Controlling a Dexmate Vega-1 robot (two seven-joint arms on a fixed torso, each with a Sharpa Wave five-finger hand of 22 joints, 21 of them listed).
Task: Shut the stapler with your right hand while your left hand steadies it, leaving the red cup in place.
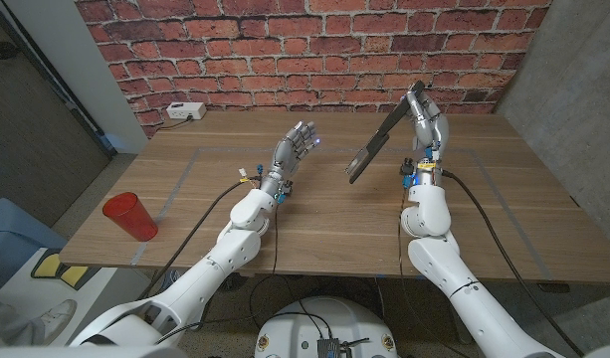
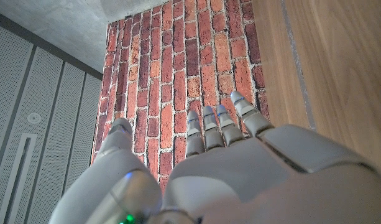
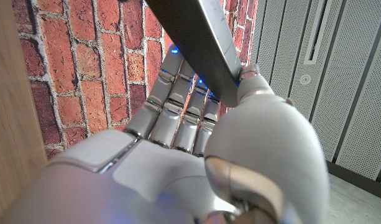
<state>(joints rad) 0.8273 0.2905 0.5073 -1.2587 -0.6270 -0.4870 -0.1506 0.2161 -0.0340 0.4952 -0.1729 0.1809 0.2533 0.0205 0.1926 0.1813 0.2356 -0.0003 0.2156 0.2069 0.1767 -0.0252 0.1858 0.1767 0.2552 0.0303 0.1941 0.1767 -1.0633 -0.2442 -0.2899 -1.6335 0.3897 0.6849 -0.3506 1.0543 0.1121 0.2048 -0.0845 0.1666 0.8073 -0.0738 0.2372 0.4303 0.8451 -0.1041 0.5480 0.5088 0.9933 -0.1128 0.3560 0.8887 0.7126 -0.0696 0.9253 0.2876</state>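
Right hand (image 1: 425, 119) raised above the tabletop (image 1: 334, 219), fingers (image 3: 178, 112) and thumb pinching the stapler (image 1: 382, 136), tilted in the air. Left hand (image 1: 295, 149) raised, fingers (image 2: 218, 124) spread, holding nothing. Red cup (image 1: 129, 216) upright near the tabletop's left edge, well apart from both hands.

Wooden table (image 1: 314, 224), brick wall (image 1: 314, 50), perhaps a white socket box (image 1: 186, 111)

The stapler (image 1: 381, 139) is a long, dark, flat bar — lifted clear of the worktop (image 1: 334, 214), tilted steeply, its upper end pinched in the right hand (image 1: 424, 117), its lower end hanging free toward the worktop's middle. The red cup (image 1: 130, 216) stands upright near the worktop's front-left corner — well apart from the stapler.
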